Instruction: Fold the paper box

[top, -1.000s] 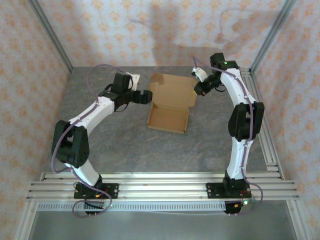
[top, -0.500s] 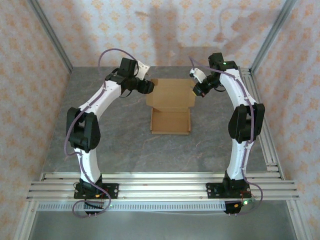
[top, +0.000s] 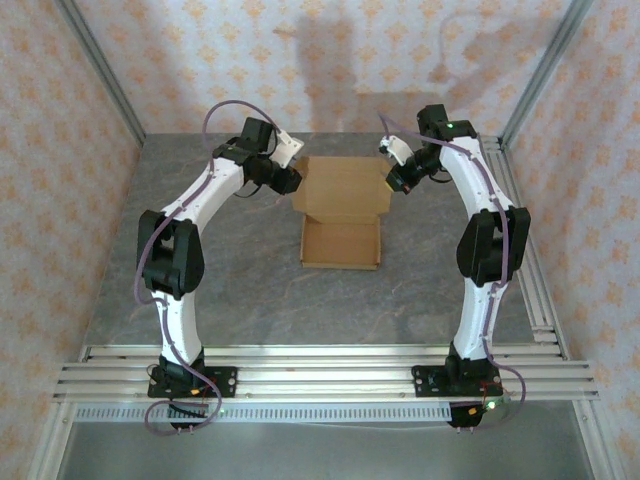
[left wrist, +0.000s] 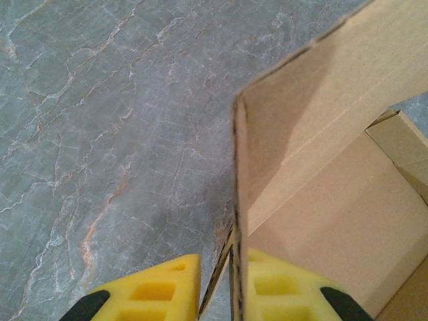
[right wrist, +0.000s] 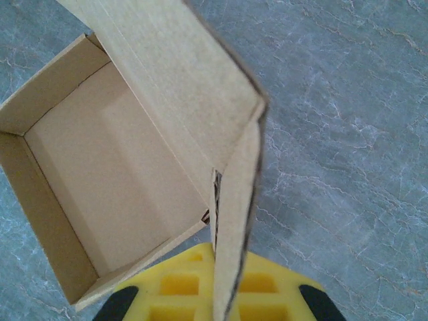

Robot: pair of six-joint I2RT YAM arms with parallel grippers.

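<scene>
Top external shows the paper box (top: 342, 215) toward 12 o'clock on the desk (top: 250, 290), lid raised. Left claw (left wrist: 223, 259) is still closing on one lid flap; right claw clamps the other. The next move probably needs lowering both evenly.

Top cam: high, behind me, looking down and forward. My wrist cams: close, facing down. All share the paper box (top: 340, 215).

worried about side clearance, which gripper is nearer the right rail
Right. The right gripper is at the box's right side, a short way in from the rail; the left gripper is across the box, at its left side.
</scene>
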